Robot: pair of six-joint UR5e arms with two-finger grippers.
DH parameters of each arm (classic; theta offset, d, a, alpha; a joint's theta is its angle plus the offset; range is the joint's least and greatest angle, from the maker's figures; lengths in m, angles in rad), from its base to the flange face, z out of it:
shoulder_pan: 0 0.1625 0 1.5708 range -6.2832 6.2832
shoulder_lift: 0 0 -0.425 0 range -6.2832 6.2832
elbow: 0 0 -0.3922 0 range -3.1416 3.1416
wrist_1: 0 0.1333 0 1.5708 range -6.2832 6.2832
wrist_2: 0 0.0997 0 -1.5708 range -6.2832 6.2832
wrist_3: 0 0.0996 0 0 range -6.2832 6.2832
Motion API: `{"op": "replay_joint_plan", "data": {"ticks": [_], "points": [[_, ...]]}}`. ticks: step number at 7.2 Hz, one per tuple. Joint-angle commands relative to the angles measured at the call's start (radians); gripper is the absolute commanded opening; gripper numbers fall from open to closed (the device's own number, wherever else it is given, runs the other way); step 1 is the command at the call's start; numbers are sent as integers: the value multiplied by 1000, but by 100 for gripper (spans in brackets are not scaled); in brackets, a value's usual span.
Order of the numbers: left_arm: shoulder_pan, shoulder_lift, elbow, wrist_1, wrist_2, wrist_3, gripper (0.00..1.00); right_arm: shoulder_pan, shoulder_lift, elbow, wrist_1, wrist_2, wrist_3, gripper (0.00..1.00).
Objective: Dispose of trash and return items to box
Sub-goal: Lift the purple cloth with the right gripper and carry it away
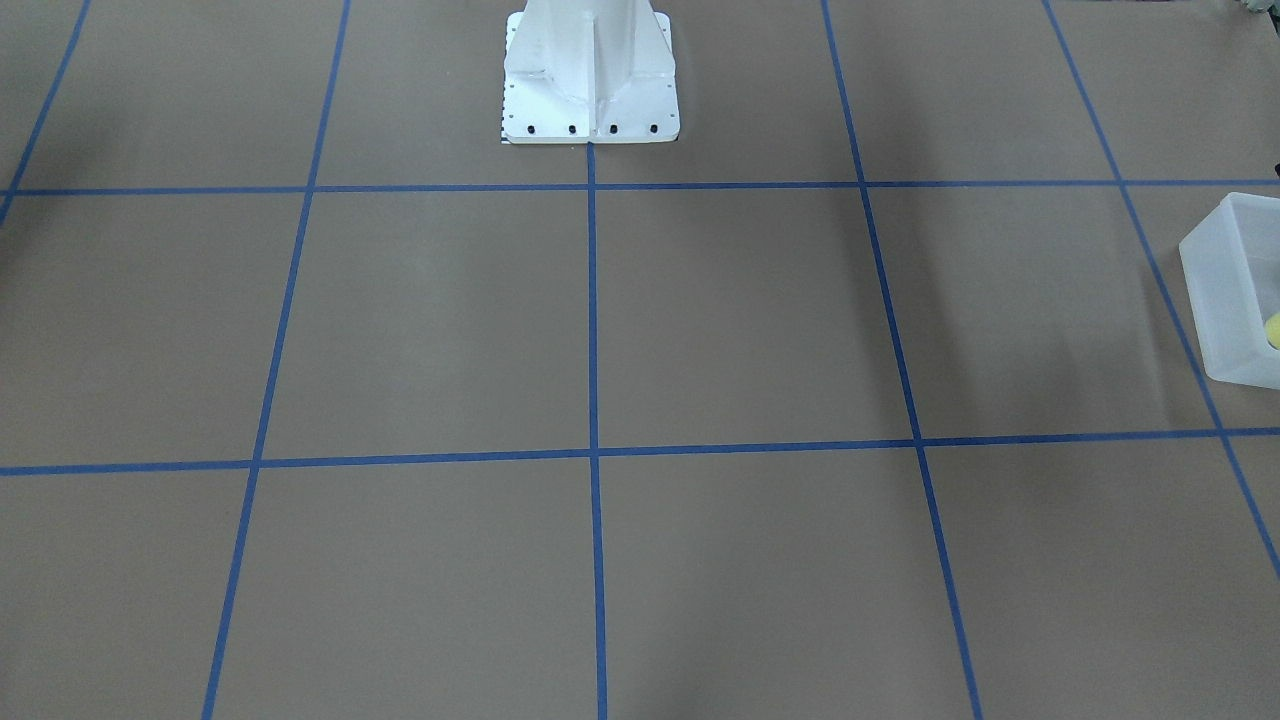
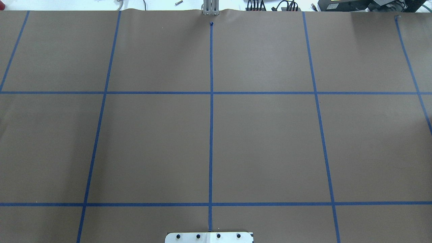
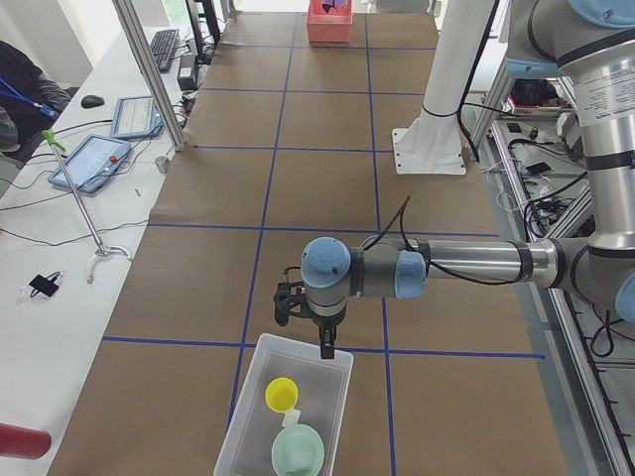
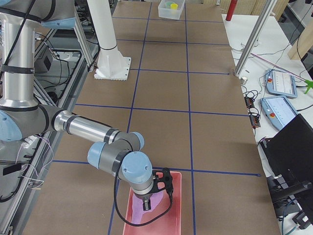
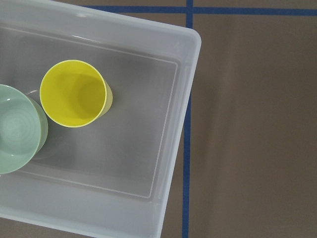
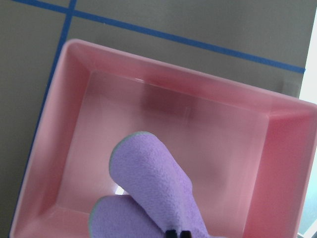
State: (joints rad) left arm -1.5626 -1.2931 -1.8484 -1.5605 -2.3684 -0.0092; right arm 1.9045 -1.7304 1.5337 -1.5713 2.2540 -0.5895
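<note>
**Purple fleece wad [image 6: 148, 183] hung over the pink bin's [image 6: 54, 148] middle, pinched in the right gripper's [image 6: 177, 233] jaws.**
Yellow cup [image 5: 74, 92] and mint bowl [image 5: 17, 129] sat in the white box [image 5: 187, 64] at the table's left end. The left gripper [image 3: 326, 349] hovered over its rim, jaw state impossible to tell.

Brown papered table [image 2: 263, 141] is gridded with blue tape [image 2: 211, 135]. Frosted white plastic bin [image 1: 1225, 290] and pink plastic tray [image 6: 64, 124] are parked on opposite sides of the white metal pedestal [image 1: 590, 80].

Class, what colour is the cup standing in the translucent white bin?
Bright yellow; the cup shows best in the left wrist view.
</note>
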Motion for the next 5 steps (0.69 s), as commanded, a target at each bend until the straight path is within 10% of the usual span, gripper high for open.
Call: {"op": "replay_joint_plan", "data": {"ticks": [1, 4, 5], "points": [[-1, 0, 0, -1, 0, 0, 98, -8, 6, -114, 89, 3, 40, 0], [-1, 0, -2, -1, 0, 0, 98, -68, 8, -127, 144, 10, 153, 0], [-1, 0, -2, -3, 0, 0, 98, -93, 8, -127, 183, 10, 193, 62]]}}
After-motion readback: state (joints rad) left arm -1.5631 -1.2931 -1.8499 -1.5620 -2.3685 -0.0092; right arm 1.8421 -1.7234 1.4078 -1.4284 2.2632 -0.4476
